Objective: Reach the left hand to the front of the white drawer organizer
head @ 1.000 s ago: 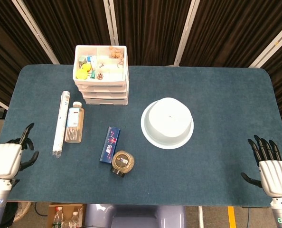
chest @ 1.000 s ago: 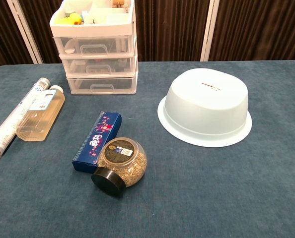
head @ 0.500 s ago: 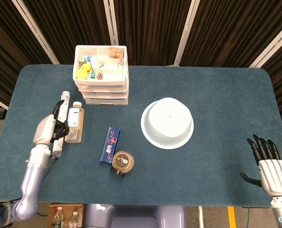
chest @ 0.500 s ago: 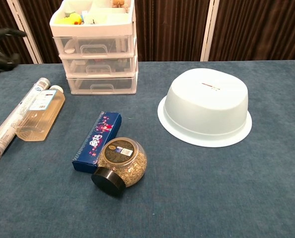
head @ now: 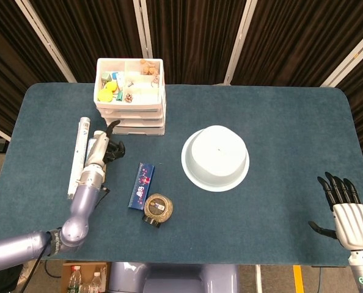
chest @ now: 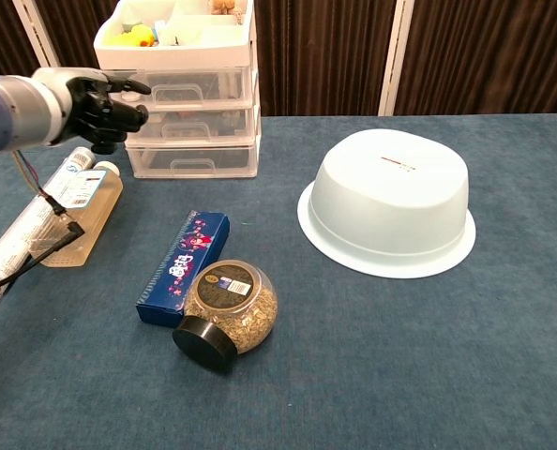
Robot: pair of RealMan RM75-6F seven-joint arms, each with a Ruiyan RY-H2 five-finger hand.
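Observation:
The white drawer organizer stands at the back left of the table, three clear-fronted drawers under a top tray of small items. In the chest view its drawer fronts face me. My left hand hovers just left of and before those fronts, above the lying bottle. In the chest view the left hand is level with the upper drawers, fingers loosely bent, one pointing at the organizer, nothing held and a small gap left. My right hand hovers at the front right edge, fingers spread and empty.
A juice bottle and a long tube lie under my left arm. A blue box and a seed jar on its side lie mid-front. An upturned white bowl sits at the centre right.
My left hand moved from the front left table edge and swept forward and rightward, over the tube and bottle, up to the organizer's front. The right hand stayed put.

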